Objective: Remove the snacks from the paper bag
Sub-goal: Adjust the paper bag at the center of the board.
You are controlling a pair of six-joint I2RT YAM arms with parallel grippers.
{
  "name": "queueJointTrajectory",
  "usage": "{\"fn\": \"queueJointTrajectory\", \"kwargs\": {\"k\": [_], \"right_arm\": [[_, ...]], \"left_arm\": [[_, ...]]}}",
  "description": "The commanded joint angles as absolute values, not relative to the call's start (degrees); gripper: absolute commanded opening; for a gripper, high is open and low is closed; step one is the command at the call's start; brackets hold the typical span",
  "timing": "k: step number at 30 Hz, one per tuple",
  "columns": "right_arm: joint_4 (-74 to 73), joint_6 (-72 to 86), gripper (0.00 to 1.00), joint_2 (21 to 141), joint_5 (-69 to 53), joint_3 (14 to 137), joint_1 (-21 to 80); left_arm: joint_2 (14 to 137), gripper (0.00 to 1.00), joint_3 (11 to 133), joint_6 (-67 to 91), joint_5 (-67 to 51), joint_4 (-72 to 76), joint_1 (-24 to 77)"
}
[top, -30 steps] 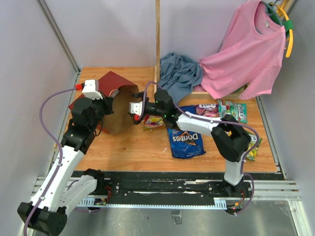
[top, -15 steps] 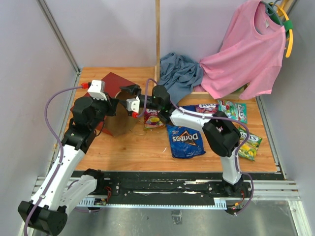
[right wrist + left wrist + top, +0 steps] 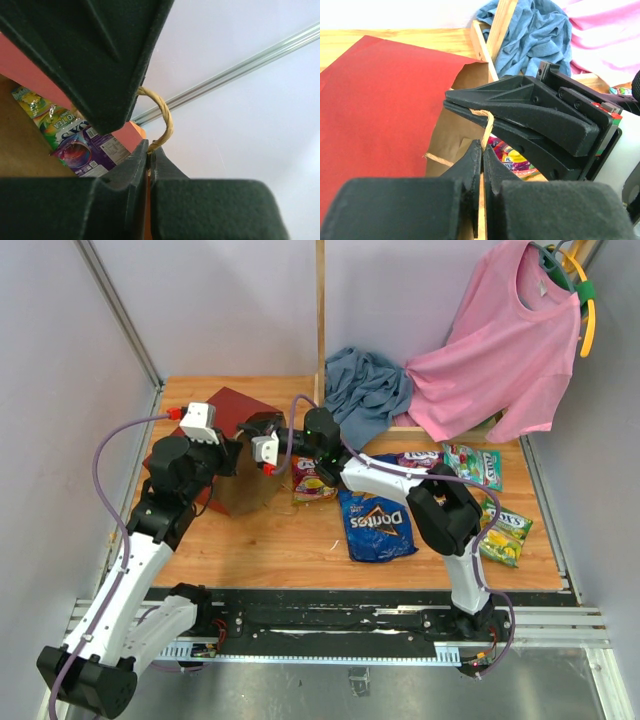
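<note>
The dark-red paper bag [image 3: 225, 415] lies at the back left with its brown mouth [image 3: 451, 131] facing right. My left gripper [image 3: 482, 146] is shut on one cord handle [image 3: 486, 129], and in the top view the left gripper [image 3: 238, 443] is at the mouth. My right gripper [image 3: 149, 150] is shut on the same cord handle; in the top view the right gripper [image 3: 258, 425] also sits at the mouth. A purple-and-yellow snack packet [image 3: 512, 159] lies just past the mouth, and a purple packet [image 3: 85, 150] shows below the right jaws. The blue Doritos bag [image 3: 378, 525] lies on the table.
More packets lie to the right: purple [image 3: 420, 460], green [image 3: 474, 465], yellow-green [image 3: 502, 538], and one [image 3: 312, 486] by the bag's mouth. A blue cloth [image 3: 362, 390] and a pink shirt [image 3: 500, 350] are at the back, beside a wooden post [image 3: 320, 320].
My right gripper moved left to the bag's mouth and shut on a cord handle. My left gripper kept its grip and shifted slightly right with the bag.
</note>
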State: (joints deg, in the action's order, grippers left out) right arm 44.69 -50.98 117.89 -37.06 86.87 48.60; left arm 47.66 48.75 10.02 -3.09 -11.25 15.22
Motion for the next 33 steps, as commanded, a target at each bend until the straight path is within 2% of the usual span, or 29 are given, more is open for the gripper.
{"fn": "queueJointTrajectory", "kwargs": {"k": [1,2,3,5,6,8,16,21,26,33], "right_arm": [[43.9,-51.9,0.01,118.2,-37.3,88.2,48.0],[43.9,-51.8,0.01,118.1,-37.0,88.0,48.0],[44.0,-51.6,0.01,118.0,-36.8,87.8,48.0],[44.8,-50.6,0.01,117.9,-35.5,87.4,48.0],[45.5,-49.6,0.01,117.9,-34.4,87.1,48.0],[47.3,-47.7,0.01,117.9,-30.9,86.7,48.1],[49.1,-43.9,0.01,119.5,-15.6,87.2,49.1],[46.7,-40.5,0.01,120.5,-4.1,89.4,49.7],[41.0,-36.8,0.01,119.9,-2.0,90.9,49.7],[37.2,-34.0,0.01,118.5,-1.0,90.9,50.1]], "left_arm": [[48.0,0.07,49.4,10.2,-1.1,-10.5,14.9],[48.2,0.17,49.8,10.6,0.4,-10.9,14.9],[48.4,0.36,50.3,11.2,2.3,-11.5,14.9],[48.5,0.91,51.7,13.0,8.1,-13.5,14.9],[48.4,0.98,52.3,14.3,10.4,-14.5,14.9],[47.1,1.0,53.0,18.0,13.8,-16.0,14.9],[35.9,1.0,44.3,41.6,13.7,-16.5,14.9],[28.3,1.0,39.7,45.9,18.1,-19.7,14.9],[28.8,1.0,38.3,49.0,18.4,-27.5,14.9],[27.3,1.0,30.7,58.9,20.7,-29.9,14.9]]}}
